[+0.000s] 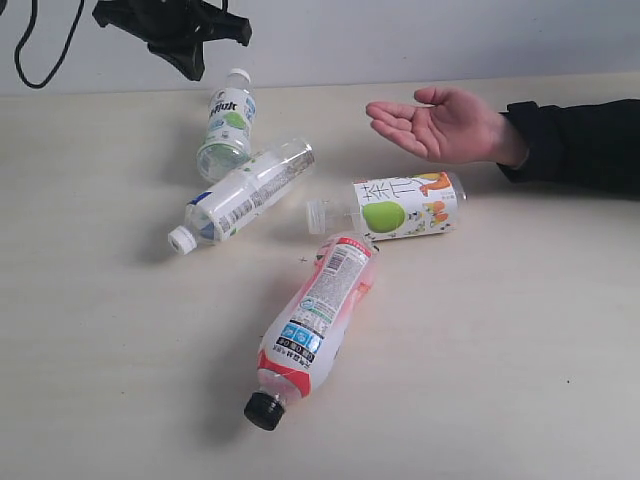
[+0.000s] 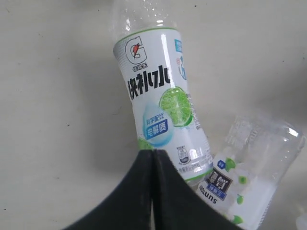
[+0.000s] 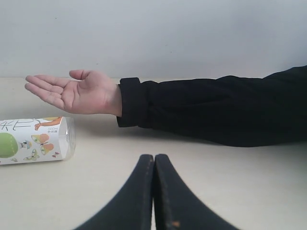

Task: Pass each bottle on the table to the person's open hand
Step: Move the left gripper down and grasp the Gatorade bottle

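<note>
Four bottles lie on the pale table [image 1: 500, 330]. The red-pink labelled bottle with a black cap [image 1: 312, 320] is nearest the front. The short green-apple-and-orange bottle [image 1: 395, 207] [image 3: 33, 140] lies just below the person's open hand [image 1: 440, 124] [image 3: 76, 92]. Two white-capped bottles lie at the left: one with a lime label [image 1: 227, 125] [image 2: 160, 103] at the back, one [image 1: 245, 195] [image 2: 249, 177] angled beside it. My left gripper [image 1: 190, 62] [image 2: 153, 152] hangs shut and empty above the lime-label bottle. My right gripper [image 3: 154, 157] is shut and empty, out of the exterior view.
The person's black-sleeved forearm [image 1: 580, 140] [image 3: 216, 110] reaches in from the right along the table's back. A black cable [image 1: 40, 50] hangs at the upper left against the white wall.
</note>
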Motion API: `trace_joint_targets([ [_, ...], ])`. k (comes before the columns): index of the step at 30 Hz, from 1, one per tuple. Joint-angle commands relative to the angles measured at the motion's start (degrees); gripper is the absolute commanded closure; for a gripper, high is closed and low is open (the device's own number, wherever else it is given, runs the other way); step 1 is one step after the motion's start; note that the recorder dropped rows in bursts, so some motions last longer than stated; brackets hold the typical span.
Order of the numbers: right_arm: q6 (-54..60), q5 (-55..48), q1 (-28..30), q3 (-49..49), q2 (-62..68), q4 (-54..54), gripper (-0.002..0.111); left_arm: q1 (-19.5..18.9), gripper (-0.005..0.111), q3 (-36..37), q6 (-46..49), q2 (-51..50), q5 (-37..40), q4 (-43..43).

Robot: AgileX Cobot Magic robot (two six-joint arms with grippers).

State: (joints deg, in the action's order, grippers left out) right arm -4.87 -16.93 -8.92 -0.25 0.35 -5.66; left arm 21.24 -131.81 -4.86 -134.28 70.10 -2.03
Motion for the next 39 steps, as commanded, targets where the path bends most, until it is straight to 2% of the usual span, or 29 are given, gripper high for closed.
trace_joint_targets([
  [1,0.29,0.72,0.25,0.25,-0.35,-0.26,0.108,0.19,0.107,-0.31,-1.61,0.27,-0.14,1.25],
  [8,0.29,0.72,0.25,0.25,-0.35,-0.26,0.108,0.19,0.107,-0.31,-4.13,-1.15,-4.07,2.79],
  [10,0.29,0.72,0.25,0.25,-0.35,-0.26,0.108,0.19,0.102,-0.31,-4.24,-1.97,-4.62,2.79],
  [14,0.29,0.72,0.25,0.25,-0.35,-0.26,0.108,0.19,0.074,-0.31,-5.5,-3.8,-6.45,2.79],
  [18,0.29,0.72,0.25,0.25,-0.35,-0.26,0.108,0.19,0.027,-0.31,-6.31,-5.59,-8.64,3.05],
  [20,0.29,0.72,0.25,0.25,-0.35,-0.26,0.108,0.19,0.014,-0.31,-6.56,-6.3,-9.22,3.05],
  [39,0.28,0.62,0.25,0.25,-0.35,-0.26,0.108,-0.05,0.015,-0.31,-9.16,-11.85,-14.65,2.66],
])
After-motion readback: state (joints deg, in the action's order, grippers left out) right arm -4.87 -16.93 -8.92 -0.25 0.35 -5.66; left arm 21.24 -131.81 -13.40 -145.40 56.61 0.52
